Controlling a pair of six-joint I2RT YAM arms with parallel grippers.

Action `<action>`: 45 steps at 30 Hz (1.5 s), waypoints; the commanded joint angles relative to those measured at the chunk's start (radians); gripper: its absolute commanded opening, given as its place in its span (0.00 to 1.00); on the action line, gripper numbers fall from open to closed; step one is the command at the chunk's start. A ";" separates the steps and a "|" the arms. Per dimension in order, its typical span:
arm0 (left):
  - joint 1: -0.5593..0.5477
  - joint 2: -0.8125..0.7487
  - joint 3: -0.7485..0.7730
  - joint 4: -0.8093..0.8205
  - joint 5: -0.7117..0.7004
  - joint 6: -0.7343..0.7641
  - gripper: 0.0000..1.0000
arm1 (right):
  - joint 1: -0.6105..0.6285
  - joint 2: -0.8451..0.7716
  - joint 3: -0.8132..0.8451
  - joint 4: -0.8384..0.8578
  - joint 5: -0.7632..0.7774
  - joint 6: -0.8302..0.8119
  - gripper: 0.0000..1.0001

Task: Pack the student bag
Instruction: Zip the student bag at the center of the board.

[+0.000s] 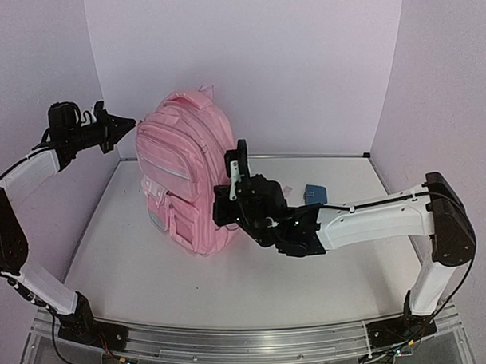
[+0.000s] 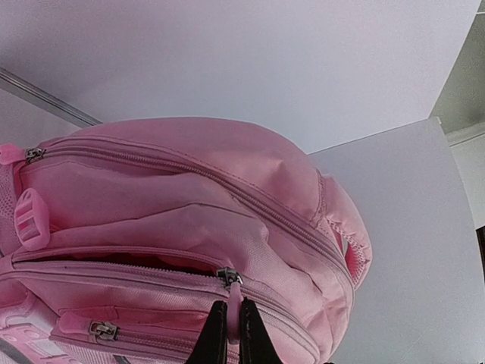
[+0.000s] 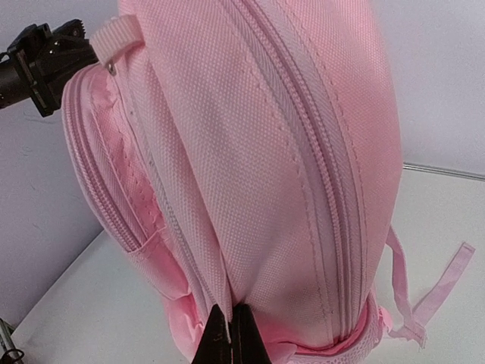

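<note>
The student bag [image 1: 183, 176] stands upright toward the back left of the tabletop [image 1: 231, 294], front pockets facing the left arm. It is a large pink fabric pack with several zipped pockets, a white patch low on the front, a top handle and loose pink straps trailing behind.

Packing looks barely begun. 1 front compartment shows a dark gap where its zip is part-way open, and nothing is visibly inside.

The left fingers [image 2: 217, 340] are closed on that zip's pink zip pull [image 2: 233, 307]. The right fingers [image 3: 216, 341] are pinched shut on the fabric low on the bag's side, probably to steady it.

1 small blue item [image 1: 314, 193] lies on the tabletop just right of the bag, unpacked.
</note>
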 commanded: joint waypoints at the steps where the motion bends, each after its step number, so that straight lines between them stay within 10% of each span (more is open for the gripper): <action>1: 0.079 0.044 -0.026 -0.057 -0.154 0.060 0.00 | 0.005 -0.113 -0.010 -0.044 -0.007 -0.051 0.00; 8: 0.113 0.088 -0.069 -0.042 -0.108 0.053 0.00 | 0.005 -0.146 0.012 -0.044 -0.056 -0.092 0.02; 16: 0.113 0.066 -0.064 -0.026 0.011 0.073 0.00 | 0.006 -0.143 0.192 -0.147 -0.256 -0.204 0.48; 24: 0.113 0.028 -0.048 -0.082 0.073 0.112 0.00 | -0.023 0.001 0.427 -0.266 -0.244 -0.278 0.70; 32: 0.112 0.014 -0.040 -0.129 0.100 0.149 0.00 | -0.094 0.166 0.613 -0.369 -0.230 -0.334 0.74; 35: 0.114 0.017 -0.035 -0.135 0.108 0.152 0.00 | -0.098 0.214 0.649 -0.404 -0.205 -0.356 0.64; 41: 0.113 0.023 -0.024 -0.122 0.059 0.127 0.00 | -0.099 0.183 0.609 -0.394 -0.099 -0.325 0.00; 45: 0.115 0.042 -0.030 -0.087 -0.014 0.083 0.00 | -0.099 0.083 0.485 -0.335 -0.088 -0.285 0.00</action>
